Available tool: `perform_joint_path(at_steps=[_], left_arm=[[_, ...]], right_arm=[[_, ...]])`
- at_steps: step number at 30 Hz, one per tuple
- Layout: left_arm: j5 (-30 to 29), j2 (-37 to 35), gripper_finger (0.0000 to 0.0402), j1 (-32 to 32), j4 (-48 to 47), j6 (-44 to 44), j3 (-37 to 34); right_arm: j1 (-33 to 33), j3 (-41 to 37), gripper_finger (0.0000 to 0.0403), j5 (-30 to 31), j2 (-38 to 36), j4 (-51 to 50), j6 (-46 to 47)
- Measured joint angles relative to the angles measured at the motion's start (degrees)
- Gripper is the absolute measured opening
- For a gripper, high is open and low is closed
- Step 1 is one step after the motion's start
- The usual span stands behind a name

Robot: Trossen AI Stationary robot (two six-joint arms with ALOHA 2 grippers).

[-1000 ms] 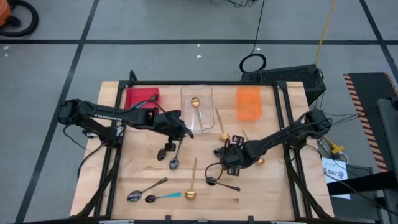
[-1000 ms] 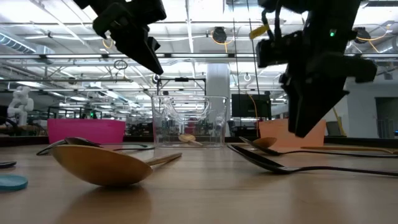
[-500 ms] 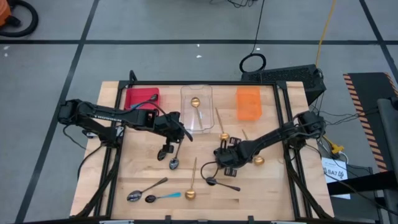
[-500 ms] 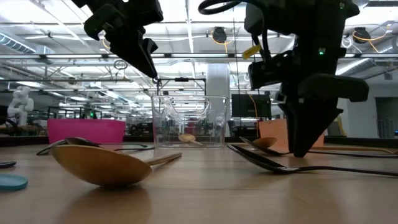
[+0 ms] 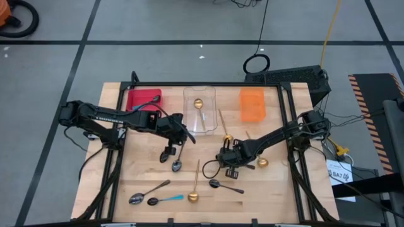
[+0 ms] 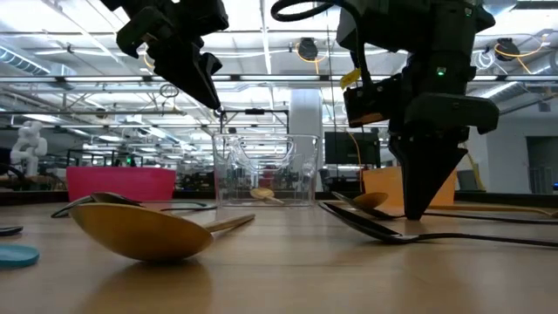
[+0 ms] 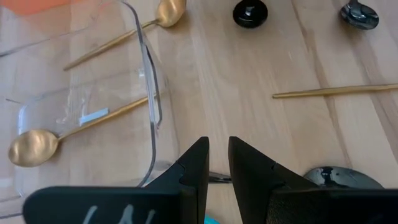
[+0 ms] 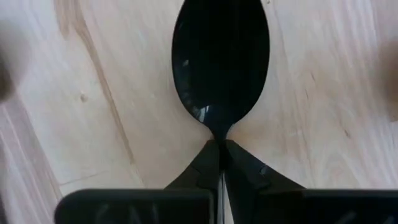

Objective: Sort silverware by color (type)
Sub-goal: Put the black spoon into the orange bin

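My right gripper (image 8: pixel 219 144) is down at the table's middle, shut on a dark metal spoon whose bowl (image 8: pixel 221 59) lies ahead of the fingers. In the high view that bowl (image 5: pixel 220 153) peeks out left of the gripper (image 5: pixel 225 161). In the low view the fingertips (image 6: pixel 417 213) come down at table level. My left gripper (image 7: pixel 218 142) hangs high over the table left of centre (image 5: pixel 186 137), its fingers a narrow gap apart with nothing between the tips. A dark spoon (image 5: pixel 177 165) lies on the wood under it. My right gripper pinches the dark spoon's neck (image 8: pixel 219 132), where bowl meets handle, between its two fingertips. The fingers come from above, slanting in from the table's right. The bowl lies on the wood (image 6: pixel 370 201). The gripper hides most of the handle in the wrist view.
At the far edge stand a red bin (image 5: pixel 144 99), a clear bin (image 5: pixel 199 116) with a gold spoon inside, and an orange bin (image 5: pixel 252 104). Loose spoons lie about: a dark one (image 5: pixel 216 183), gold ones (image 5: pixel 194 197) (image 5: pixel 227 137) (image 5: pixel 262 162), a blue-handled one (image 5: pixel 165 199).
My right gripper has come down toward the table and a little toward its left and far edges, and its fingers have shut on the dark spoon's neck. The spoon lies where it was.
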Motion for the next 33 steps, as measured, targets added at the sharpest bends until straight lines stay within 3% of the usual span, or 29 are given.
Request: perform_joint_path(at_steps=[15,24,33], left_arm=[[-12.32,-6.89,0.0069,2.93,-0.23,3.46,-0.04],[-12.98,-10.54,0.0069,8.26,-0.12,6.9,-0.02],[-12.98,-10.84,0.0069,13.0,-1.18,8.88,-0.02]], right_arm=[[-5.21,-0.09,0.0001,-3.07,-16.29,-3.96,1.49],[-18.95,-0.09,0.0001,-3.09,-24.49,-5.27,-4.14],[-33.36,5.86,0.0,-0.95,-24.63,-5.55,-11.37]])
